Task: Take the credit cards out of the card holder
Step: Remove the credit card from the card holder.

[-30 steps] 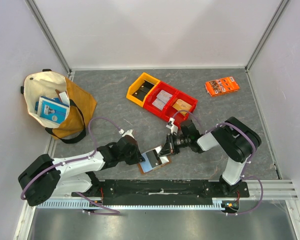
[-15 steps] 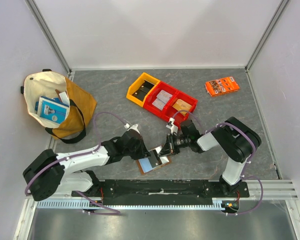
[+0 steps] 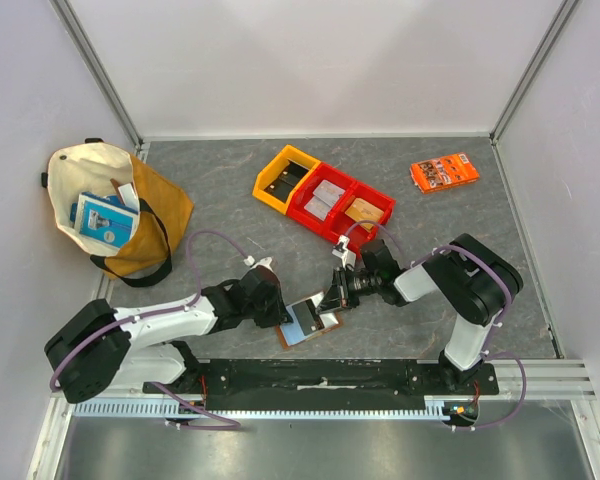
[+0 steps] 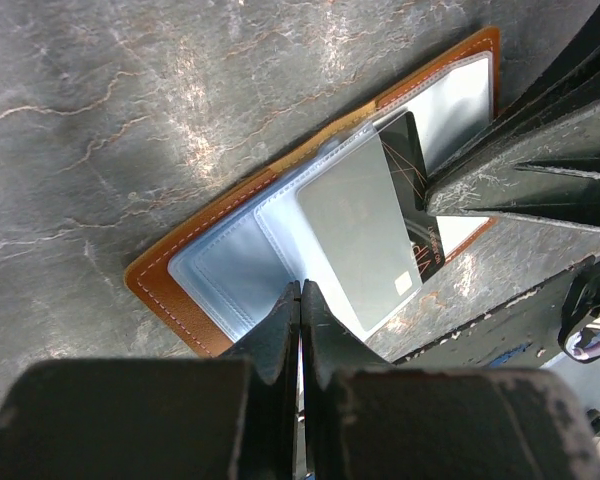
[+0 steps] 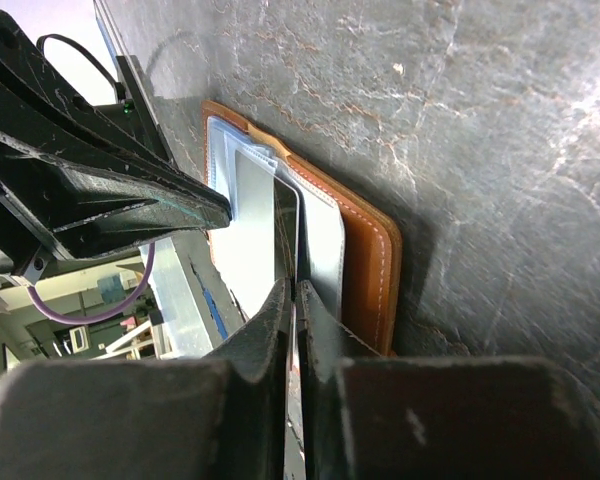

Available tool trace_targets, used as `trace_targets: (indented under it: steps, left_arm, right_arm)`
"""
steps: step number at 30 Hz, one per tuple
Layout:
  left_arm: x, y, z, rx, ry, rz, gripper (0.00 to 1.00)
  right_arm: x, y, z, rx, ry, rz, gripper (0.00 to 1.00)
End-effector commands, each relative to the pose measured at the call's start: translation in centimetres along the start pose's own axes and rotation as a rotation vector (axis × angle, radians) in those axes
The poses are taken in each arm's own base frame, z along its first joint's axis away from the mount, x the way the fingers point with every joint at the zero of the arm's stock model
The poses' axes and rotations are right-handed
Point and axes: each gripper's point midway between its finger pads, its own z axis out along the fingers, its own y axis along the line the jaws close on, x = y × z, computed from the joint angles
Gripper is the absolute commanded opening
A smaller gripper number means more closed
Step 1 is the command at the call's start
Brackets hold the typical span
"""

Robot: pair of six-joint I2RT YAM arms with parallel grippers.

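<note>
One camera looks down from high behind the left gripper (image 3: 283,315) and right gripper (image 3: 332,300); wrist cameras peer closely past them at the card holder (image 3: 308,322), shared by all.

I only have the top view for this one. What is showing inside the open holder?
Observer: The holder lies flat, and a grey card sits askew on top of a black card, over the clear sleeves.
Operator: Is the right claw on a card?
Observer: The right claw is shut with its tips at the black card's edge. I cannot tell whether it pinches the card.
Operator: And the left one?
Observer: The left claw is shut too, with its tips at the near edge of the sleeves.
</note>
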Motion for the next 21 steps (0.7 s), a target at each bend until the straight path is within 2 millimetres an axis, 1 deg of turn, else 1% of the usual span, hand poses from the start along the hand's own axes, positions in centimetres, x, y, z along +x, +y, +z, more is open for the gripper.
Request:
trace_targets:
  steps: [1,2,4,11,17,19,21]
  left_arm:
    - [1.0,2.0,0.2,-0.073,0.031,0.02,0.02]
    - [1.1,2.0,0.2,-0.072,0.035,0.022,0.02]
    - [1.1,2.0,0.3,-0.072,0.041,0.025,0.02]
    - [1.2,2.2,0.3,-0.078,0.042,0.024,0.02]
    - [1.2,2.1,0.3,-0.074,0.045,0.027,0.02]
    - [1.3,2.2,0.3,-0.076,0.048,0.029,0.02]
    - [1.3,2.3,0.3,-0.082,0.047,0.028,0.02]
  right_arm:
    - [-0.9,0.2,0.0,0.01,-0.021,-0.028,0.13]
    - [-0.9,0.2,0.1,0.01,-0.021,-0.025,0.18]
    - [-1.0,0.3,0.2,0.007,-0.021,-0.026,0.22]
    - [-1.1,0.8,0.6,-0.01,-0.015,-0.033,0.24]
    - [-1.2,1.2,1.3,-0.025,-0.004,-0.036,0.2]
    - [-1.3,1.1,1.5,-0.028,-0.001,-0.037,0.15]
    - [-1.2,1.1,1.5,-0.03,0.003,-0.039,0.07]
